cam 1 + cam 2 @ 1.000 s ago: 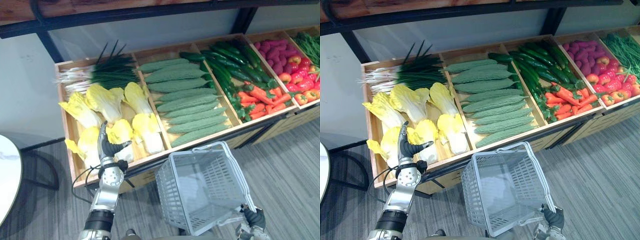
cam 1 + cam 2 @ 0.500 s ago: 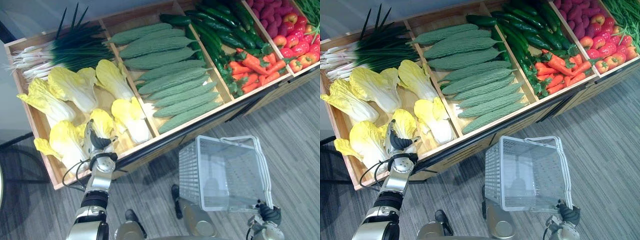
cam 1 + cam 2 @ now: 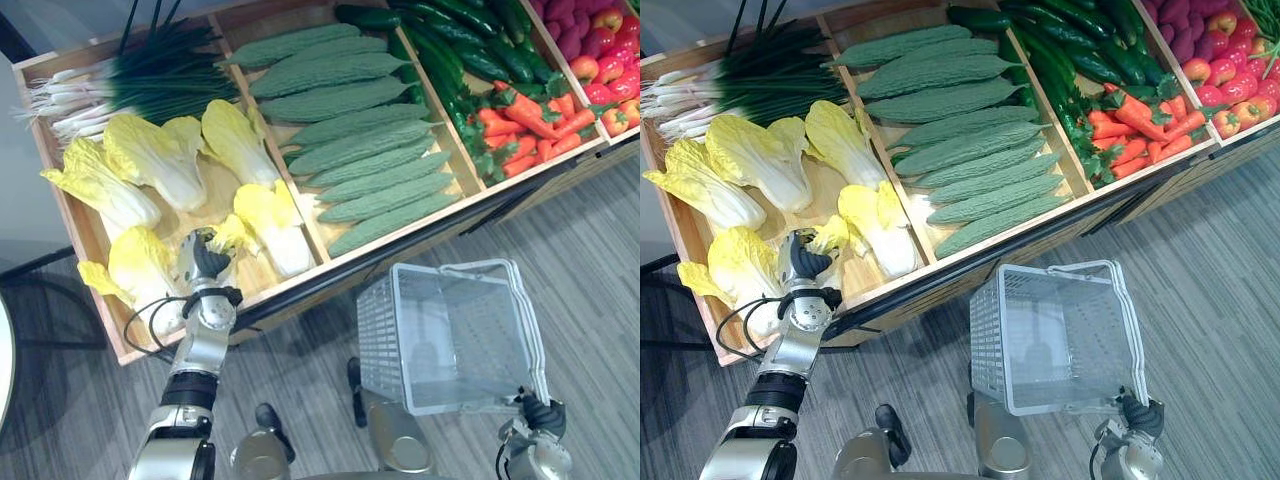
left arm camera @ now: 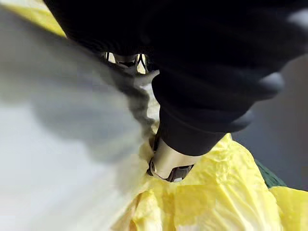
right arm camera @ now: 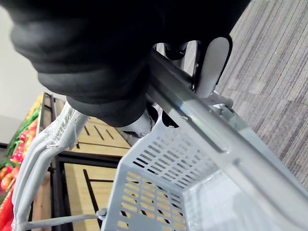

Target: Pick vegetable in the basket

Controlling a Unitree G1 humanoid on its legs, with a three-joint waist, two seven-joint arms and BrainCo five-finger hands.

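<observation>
My left hand (image 3: 205, 265) rests in the front of the cabbage compartment, its fingers curled down over a small yellow napa cabbage (image 3: 235, 237). Yellow leaves stick out past the fingers; the cabbage's white stem is hidden under the hand. Close up, the yellow cabbage (image 4: 216, 192) lies right under a black finger (image 4: 168, 163). My right hand (image 3: 540, 415) is shut on the handle (image 5: 207, 120) of an empty grey plastic basket (image 3: 375, 330), which hangs over the floor in front of the stand.
The wooden display stand (image 3: 300, 290) holds more cabbages (image 3: 150, 170) and green onions (image 3: 150, 80) at the left. Bitter gourds (image 3: 350, 130) fill the middle; cucumbers (image 3: 450, 50), carrots (image 3: 530, 115) and peppers (image 3: 610, 100) lie to the right. Grey striped floor lies below.
My left hand's fingers went from straight above the cabbages to curled down on the small one. The camera tilted down; the basket stays in my right hand.
</observation>
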